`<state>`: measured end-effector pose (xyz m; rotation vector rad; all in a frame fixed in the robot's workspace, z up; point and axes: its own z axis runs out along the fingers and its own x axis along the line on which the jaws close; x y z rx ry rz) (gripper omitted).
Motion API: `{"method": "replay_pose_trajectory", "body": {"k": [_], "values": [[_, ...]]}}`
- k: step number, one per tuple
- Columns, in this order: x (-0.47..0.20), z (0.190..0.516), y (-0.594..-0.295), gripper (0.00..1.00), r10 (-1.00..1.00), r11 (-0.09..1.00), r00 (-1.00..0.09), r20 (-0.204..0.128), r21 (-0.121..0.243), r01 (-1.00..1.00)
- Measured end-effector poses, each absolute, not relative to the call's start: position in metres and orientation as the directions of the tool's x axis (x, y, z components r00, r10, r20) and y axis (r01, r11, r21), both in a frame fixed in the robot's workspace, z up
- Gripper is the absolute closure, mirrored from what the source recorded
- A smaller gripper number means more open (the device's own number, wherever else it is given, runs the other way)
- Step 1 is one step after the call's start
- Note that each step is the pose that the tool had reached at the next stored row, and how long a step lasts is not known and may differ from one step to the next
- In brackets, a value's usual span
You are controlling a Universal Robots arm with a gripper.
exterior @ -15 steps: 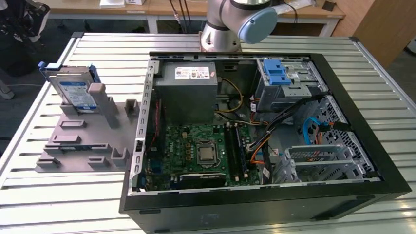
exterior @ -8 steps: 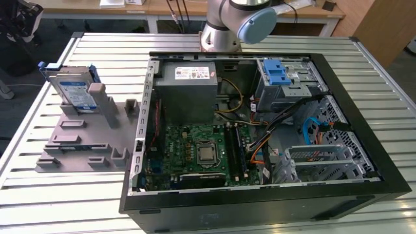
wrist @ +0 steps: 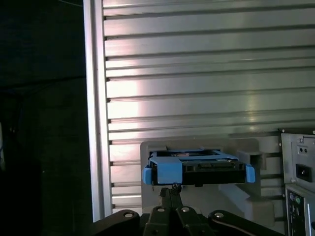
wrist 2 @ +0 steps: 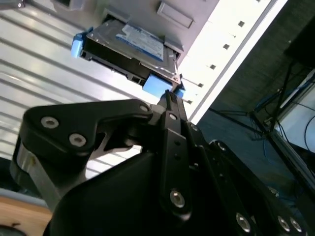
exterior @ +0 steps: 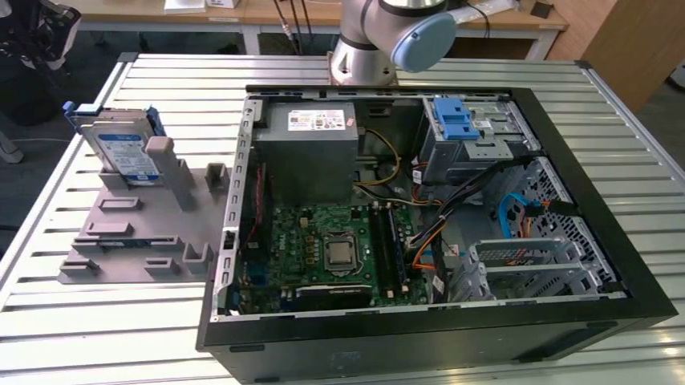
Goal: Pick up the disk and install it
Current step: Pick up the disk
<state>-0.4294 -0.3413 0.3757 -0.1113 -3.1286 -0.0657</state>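
One disk (exterior: 120, 148), upright in a grey fixture (exterior: 128, 233) near the table's (exterior: 64, 321) far corner, exterior view's left. Claw (wrist: 172, 188) clenched, empty, aimed straight at the disk's blue-framed end and clear of it. That end's long side runs across the tips.

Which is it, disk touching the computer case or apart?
Apart. In the exterior view, grey holder surface lies between the disk and the computer case.

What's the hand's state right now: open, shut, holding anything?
The hand is shut, fingertips together, holding nothing; the disk sits in its grey holder, just beyond the tips.
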Motion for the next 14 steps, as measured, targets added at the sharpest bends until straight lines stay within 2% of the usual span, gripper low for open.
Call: {"method": "replay_pose_trajectory", "body": {"k": [14], "values": [[-0.4238,0.3725,-0.3413,0.89,-0.106,0.994,-0.994,0.012,0.042,-0.105]]}}
